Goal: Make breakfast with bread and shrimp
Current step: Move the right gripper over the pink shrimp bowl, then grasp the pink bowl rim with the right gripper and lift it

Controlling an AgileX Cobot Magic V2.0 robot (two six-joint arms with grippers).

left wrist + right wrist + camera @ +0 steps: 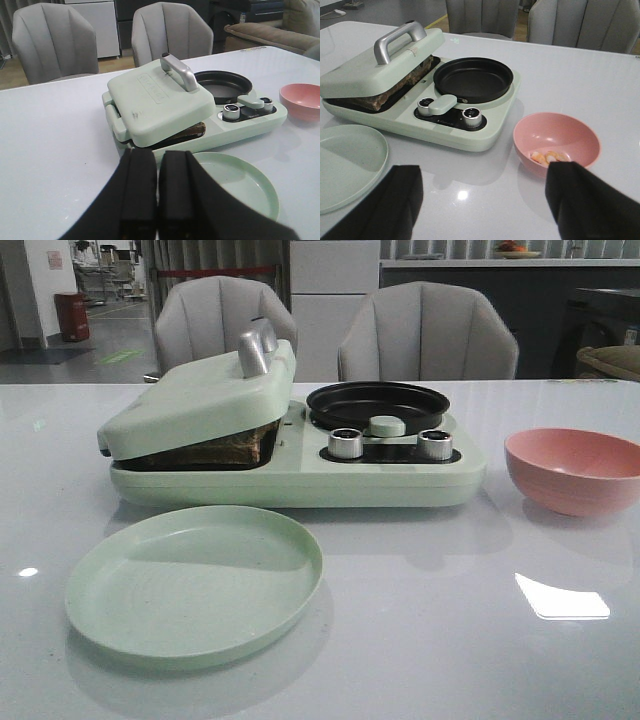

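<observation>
White glossy table [420,640] fronts two grey chairs [425,330].

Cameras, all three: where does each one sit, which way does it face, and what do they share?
Front view: low behind the table, facing forward at the breakfast maker; no arm shows.
Left wrist view: on the left arm, facing the maker's lid; left gripper shut.
Right wrist view: on the right arm, facing the pink bowl with shrimp; right gripper open.
All share the green plate.
</observation>
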